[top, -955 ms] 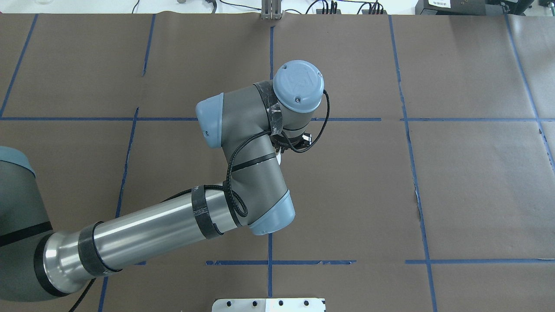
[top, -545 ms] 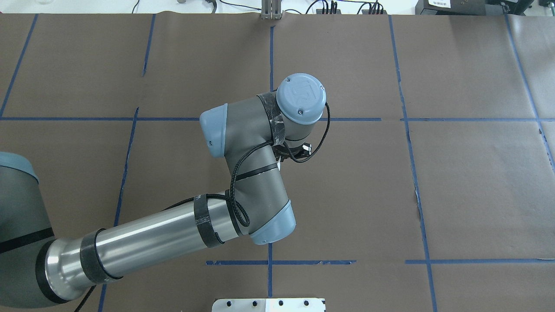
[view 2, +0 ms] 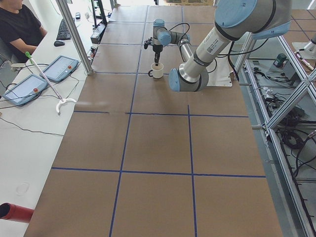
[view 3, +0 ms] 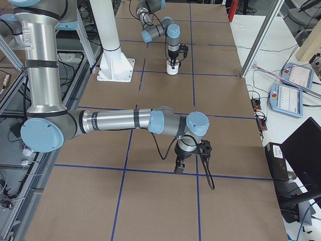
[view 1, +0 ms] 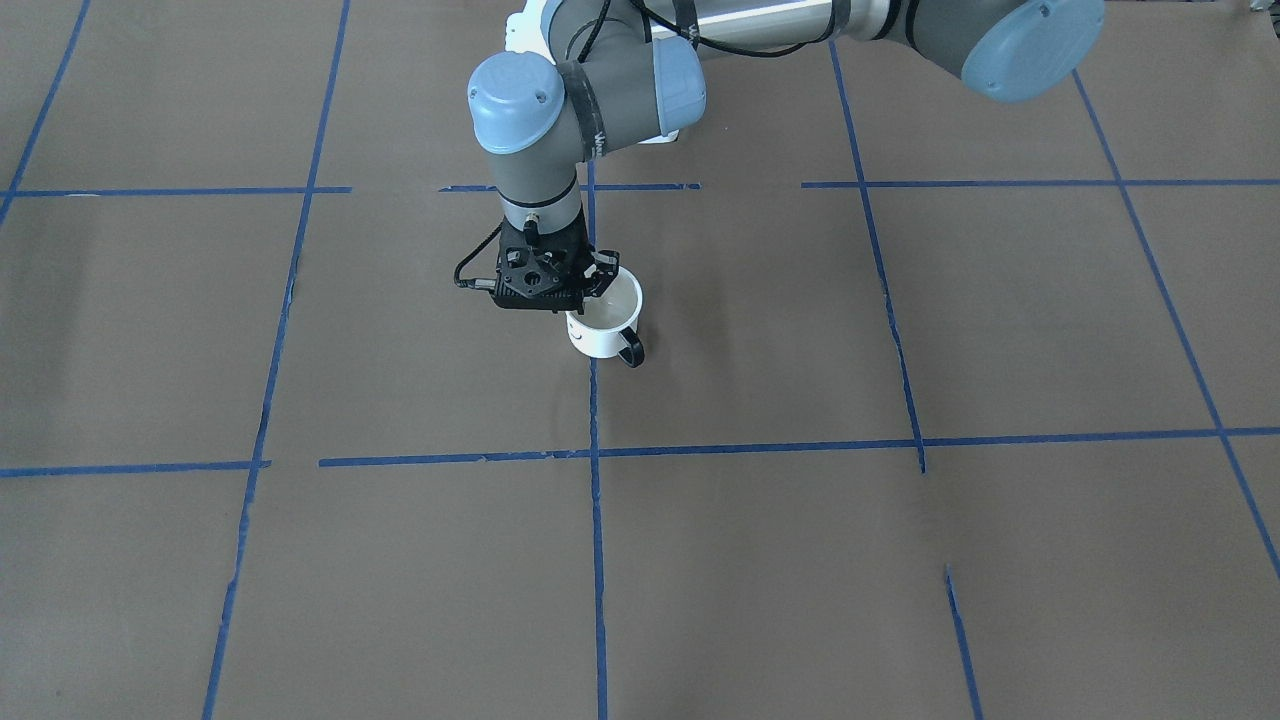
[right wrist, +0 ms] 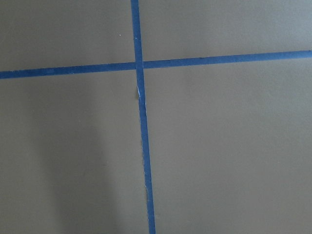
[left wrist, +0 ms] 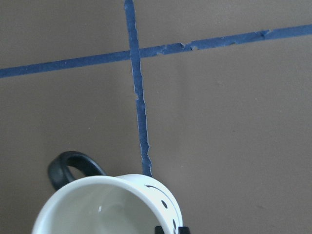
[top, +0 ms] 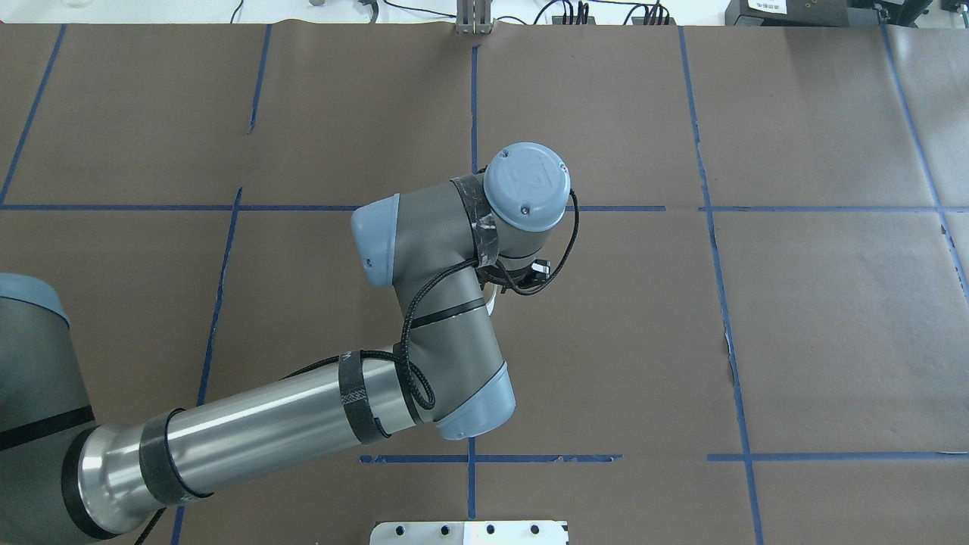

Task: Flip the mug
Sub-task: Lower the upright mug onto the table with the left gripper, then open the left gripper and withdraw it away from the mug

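Observation:
The white mug (view 1: 606, 330) stands upright with its mouth up near the table's middle, its black handle (view 1: 632, 352) toward the operators' side. My left gripper (view 1: 592, 298) points straight down at the mug's rim and is opening at its wall. In the left wrist view the mug (left wrist: 112, 207) fills the bottom edge, smiley to the right, handle (left wrist: 73, 165) to the left, and one fingertip (left wrist: 168, 229) lies against the wall. Overhead, only a sliver of the mug (top: 493, 301) shows under the wrist. My right gripper (view 3: 179, 168) hangs low over bare paper; I cannot tell whether it is open or shut.
Brown paper with blue tape lines (view 1: 595, 452) covers the table. A white base plate (top: 469, 532) sits at the robot's edge. An operator (view 2: 17, 24) and tablets (view 2: 54, 69) are beyond the far side. A metal post (top: 473, 19) stands at the far edge.
The left wrist has moved toward the robot's side of the table over the last second, and the white sliver of mug under it has shifted the same way.

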`<act>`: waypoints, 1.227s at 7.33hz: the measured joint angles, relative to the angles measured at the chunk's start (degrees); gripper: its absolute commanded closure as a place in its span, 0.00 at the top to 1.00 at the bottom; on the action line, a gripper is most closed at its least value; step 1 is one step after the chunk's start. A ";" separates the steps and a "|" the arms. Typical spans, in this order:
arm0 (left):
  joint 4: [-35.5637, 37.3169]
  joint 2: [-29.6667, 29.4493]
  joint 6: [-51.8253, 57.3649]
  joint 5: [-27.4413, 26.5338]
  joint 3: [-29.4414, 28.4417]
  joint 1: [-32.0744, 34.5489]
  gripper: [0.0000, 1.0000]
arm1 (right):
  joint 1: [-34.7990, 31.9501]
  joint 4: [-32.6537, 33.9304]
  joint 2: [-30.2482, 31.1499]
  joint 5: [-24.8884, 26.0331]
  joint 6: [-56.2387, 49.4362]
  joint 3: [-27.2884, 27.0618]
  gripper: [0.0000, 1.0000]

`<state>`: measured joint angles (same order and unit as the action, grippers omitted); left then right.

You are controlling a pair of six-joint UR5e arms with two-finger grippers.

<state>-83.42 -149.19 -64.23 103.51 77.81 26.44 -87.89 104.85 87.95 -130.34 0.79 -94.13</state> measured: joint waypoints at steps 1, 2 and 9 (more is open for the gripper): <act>-0.38 0.37 -0.29 -0.10 1.05 0.09 1.00 | 0.00 0.00 0.01 0.00 0.00 0.00 1.00; -0.40 0.89 -0.09 -0.14 2.77 0.58 1.00 | 0.00 0.00 0.02 0.00 0.00 0.00 1.00; 1.50 17.47 18.41 2.09 25.27 12.81 1.00 | 0.00 0.00 0.03 0.00 0.00 0.00 1.00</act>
<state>-81.92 -131.71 -45.82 105.59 103.08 39.26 -87.89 104.85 87.98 -130.34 0.79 -94.13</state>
